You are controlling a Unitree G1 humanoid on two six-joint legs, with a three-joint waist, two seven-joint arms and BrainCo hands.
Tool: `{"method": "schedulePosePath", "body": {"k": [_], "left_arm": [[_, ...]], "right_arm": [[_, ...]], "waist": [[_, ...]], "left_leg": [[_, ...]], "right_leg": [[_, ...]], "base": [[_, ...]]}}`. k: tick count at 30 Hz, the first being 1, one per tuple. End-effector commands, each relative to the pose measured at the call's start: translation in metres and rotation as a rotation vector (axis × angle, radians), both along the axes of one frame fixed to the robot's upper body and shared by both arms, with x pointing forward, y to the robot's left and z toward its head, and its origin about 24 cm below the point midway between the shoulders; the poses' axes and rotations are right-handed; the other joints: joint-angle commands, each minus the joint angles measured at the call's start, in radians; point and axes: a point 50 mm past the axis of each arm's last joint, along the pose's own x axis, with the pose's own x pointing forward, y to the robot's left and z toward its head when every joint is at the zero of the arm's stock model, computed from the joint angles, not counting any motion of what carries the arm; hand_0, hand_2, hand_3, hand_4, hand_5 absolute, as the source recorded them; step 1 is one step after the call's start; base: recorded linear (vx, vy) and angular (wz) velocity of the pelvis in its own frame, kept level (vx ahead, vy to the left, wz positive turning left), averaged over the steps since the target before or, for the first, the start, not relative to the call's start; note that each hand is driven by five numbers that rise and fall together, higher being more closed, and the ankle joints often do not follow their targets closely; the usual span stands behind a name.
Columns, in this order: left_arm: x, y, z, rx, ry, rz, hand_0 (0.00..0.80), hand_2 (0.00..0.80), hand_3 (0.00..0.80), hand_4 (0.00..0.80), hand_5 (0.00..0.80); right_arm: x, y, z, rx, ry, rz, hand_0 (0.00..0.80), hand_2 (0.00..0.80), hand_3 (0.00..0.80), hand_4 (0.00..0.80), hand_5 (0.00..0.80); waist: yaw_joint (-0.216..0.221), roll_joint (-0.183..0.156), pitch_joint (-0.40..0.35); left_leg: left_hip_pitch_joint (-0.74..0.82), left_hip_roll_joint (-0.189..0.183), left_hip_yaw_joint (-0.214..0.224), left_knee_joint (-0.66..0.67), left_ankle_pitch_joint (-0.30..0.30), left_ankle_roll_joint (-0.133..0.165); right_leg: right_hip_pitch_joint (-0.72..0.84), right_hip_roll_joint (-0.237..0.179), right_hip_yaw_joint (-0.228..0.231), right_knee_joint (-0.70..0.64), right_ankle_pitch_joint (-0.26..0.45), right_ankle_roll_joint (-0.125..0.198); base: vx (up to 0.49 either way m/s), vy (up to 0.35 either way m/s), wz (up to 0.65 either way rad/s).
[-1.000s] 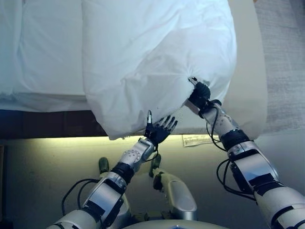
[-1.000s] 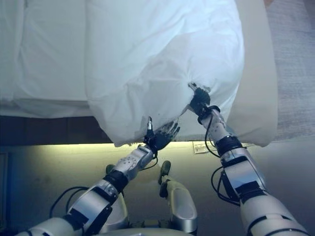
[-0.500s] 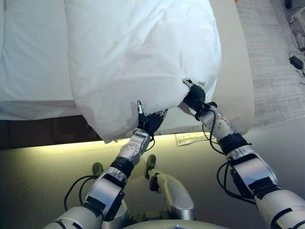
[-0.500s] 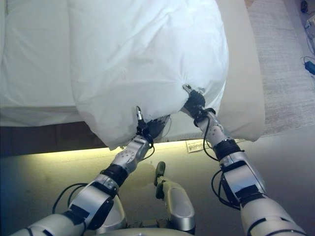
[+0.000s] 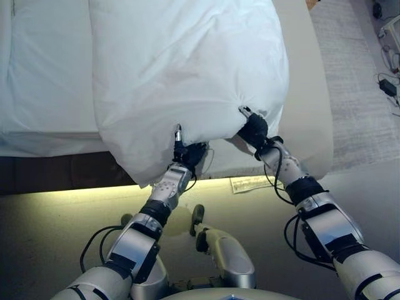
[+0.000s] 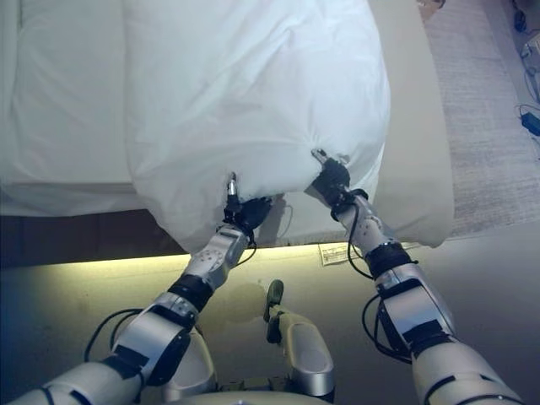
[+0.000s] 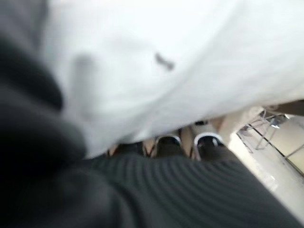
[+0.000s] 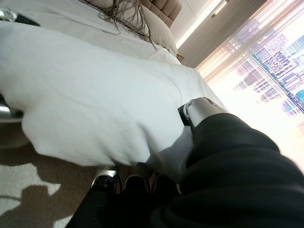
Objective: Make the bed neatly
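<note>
Both hands sit at the near edge of the white duvet point(image 5: 187, 69): right hand point(image 5: 253, 130) pinching bunched cloth, left hand point(image 5: 186, 152) half buried, its grasp impossible to judge.

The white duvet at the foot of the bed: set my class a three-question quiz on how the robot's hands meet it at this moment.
1. True or false: the right hand grips the white duvet at its near edge.
2. Where is the left hand? A) flat on the floor B) at the duvet's near edge, fingers under the cloth C) on the tan bed base
3. Fill in: a small paper tag lies on the ____ below the bed's edge.

Key: 1 true; 2 B; 3 floor.
</note>
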Motion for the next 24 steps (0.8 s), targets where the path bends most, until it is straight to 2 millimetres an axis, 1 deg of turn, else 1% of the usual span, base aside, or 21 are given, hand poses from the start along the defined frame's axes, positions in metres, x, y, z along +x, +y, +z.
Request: {"method": "schedulePosePath", "body": {"k": [1, 6, 7, 8, 9, 14, 16, 18, 20, 22, 23, 24], "left_arm": [[0.014, 0.002, 0.025, -0.043, -0.074, 0.047, 0.800, 0.800, 0.800, 0.800, 0.800], [0.011, 0.011, 0.015, -0.037, -0.036, 0.079, 0.800, 0.800, 0.800, 0.800, 0.800], [0.010, 0.013, 0.013, -0.035, -0.029, 0.084, 0.800, 0.800, 0.800, 0.800, 0.800], [0.010, 0.014, 0.012, -0.033, -0.023, 0.086, 0.800, 0.800, 0.800, 0.800, 0.800], [0.009, 0.017, 0.010, -0.033, -0.022, 0.094, 0.800, 0.800, 0.800, 0.800, 0.800], [0.005, 0.035, -0.003, -0.024, 0.022, 0.149, 0.800, 0.800, 0.800, 0.800, 0.800], [0.000, 0.050, -0.013, -0.018, 0.048, 0.196, 0.800, 0.800, 0.800, 0.800, 0.800], [-0.008, 0.065, -0.025, -0.012, 0.080, 0.238, 0.800, 0.800, 0.800, 0.800, 0.800], [-0.019, 0.080, -0.039, 0.004, 0.113, 0.286, 0.800, 0.800, 0.800, 0.800, 0.800], [-0.035, 0.101, -0.058, 0.036, 0.162, 0.336, 0.800, 0.800, 0.800, 0.800, 0.800], [-0.043, 0.110, -0.066, 0.049, 0.185, 0.360, 0.800, 0.800, 0.800, 0.800, 0.800], [-0.054, 0.124, -0.076, 0.075, 0.218, 0.394, 0.800, 0.800, 0.800, 0.800, 0.800]], "right_arm": [[-0.008, 0.016, 0.008, 0.047, -0.107, 0.095, 0.800, 0.800, 0.800, 0.800, 0.800], [-0.013, 0.014, -0.009, -0.022, -0.042, 0.085, 0.800, 0.800, 0.800, 0.800, 0.800], [-0.014, 0.012, -0.013, -0.034, -0.026, 0.081, 0.571, 0.571, 0.571, 0.571, 0.571], [-0.015, 0.011, -0.017, -0.048, -0.009, 0.077, 0.417, 0.417, 0.417, 0.417, 0.417], [-0.016, 0.009, -0.023, -0.067, 0.018, 0.077, 0.000, 0.000, 0.000, 0.000, 0.000], [-0.030, 0.001, -0.056, -0.148, 0.123, 0.093, 0.000, 0.000, 0.000, 0.000, 0.000], [-0.044, -0.001, -0.081, -0.201, 0.198, 0.128, 0.000, 0.000, 0.000, 0.000, 0.000], [-0.064, -0.001, -0.108, -0.240, 0.274, 0.173, 0.000, 0.000, 0.000, 0.000, 0.000], [-0.085, -0.007, -0.133, -0.256, 0.347, 0.210, 0.000, 0.000, 0.000, 0.000, 0.000], [-0.113, -0.017, -0.160, -0.260, 0.430, 0.242, 0.000, 0.000, 0.000, 0.000, 0.000], [-0.125, -0.021, -0.169, -0.262, 0.463, 0.254, 0.000, 0.000, 0.000, 0.000, 0.000], [-0.140, -0.026, -0.182, -0.261, 0.509, 0.268, 0.000, 0.000, 0.000, 0.000, 0.000]], "waist": [[0.021, -0.012, -0.088], [0.032, -0.004, -0.095], [0.034, -0.001, -0.096], [0.035, 0.001, -0.097], [0.037, 0.004, -0.099], [0.045, 0.020, -0.118], [0.049, 0.031, -0.132], [0.052, 0.045, -0.146], [0.057, 0.056, -0.159], [0.062, 0.071, -0.182], [0.063, 0.079, -0.192], [0.066, 0.091, -0.206]], "left_leg": [[-0.058, 0.041, -0.013, 0.033, 0.012, -0.018], [-0.037, 0.033, -0.015, 0.011, 0.018, -0.018], [-0.033, 0.031, -0.016, 0.006, 0.018, -0.017], [-0.030, 0.029, -0.016, 0.003, 0.019, -0.016], [-0.025, 0.026, -0.017, -0.002, 0.020, -0.015], [-0.006, 0.011, -0.021, -0.026, 0.028, -0.011], [0.010, 0.000, -0.025, -0.042, 0.030, -0.009], [0.030, -0.007, -0.026, -0.061, 0.031, -0.005], [0.048, -0.015, -0.026, -0.075, 0.033, -0.001], [0.070, -0.023, -0.026, -0.094, 0.038, 0.003], [0.081, -0.027, -0.025, -0.104, 0.040, 0.004], [0.095, -0.033, -0.024, -0.116, 0.044, 0.006]], "right_leg": [[0.048, -0.079, 0.000, -0.002, -0.034, 0.116], [0.069, -0.083, -0.009, -0.013, -0.034, 0.122], [0.072, -0.085, -0.011, -0.014, -0.034, 0.123], [0.074, -0.087, -0.012, -0.015, -0.034, 0.124], [0.078, -0.090, -0.014, -0.015, -0.035, 0.126], [0.093, -0.105, -0.022, -0.024, -0.034, 0.131], [0.104, -0.114, -0.026, -0.029, -0.036, 0.135], [0.117, -0.122, -0.030, -0.033, -0.039, 0.137], [0.130, -0.130, -0.035, -0.037, -0.041, 0.139], [0.147, -0.139, -0.042, -0.043, -0.044, 0.141], [0.154, -0.143, -0.045, -0.045, -0.045, 0.142], [0.165, -0.148, -0.050, -0.048, -0.047, 0.142]], "base": [[0.000, 0.000, 0.00], [0.021, 0.026, 0.05], [0.026, 0.050, 0.05], [0.018, 0.055, 0.02], [0.019, 0.064, 0.00], [0.017, 0.079, 0.04], [0.039, 0.129, 0.11], [0.041, 0.141, 0.05], [0.041, 0.149, 0.06], [0.070, 0.170, 0.06], [0.101, 0.200, 0.03], [0.107, 0.210, 0.04]]}}
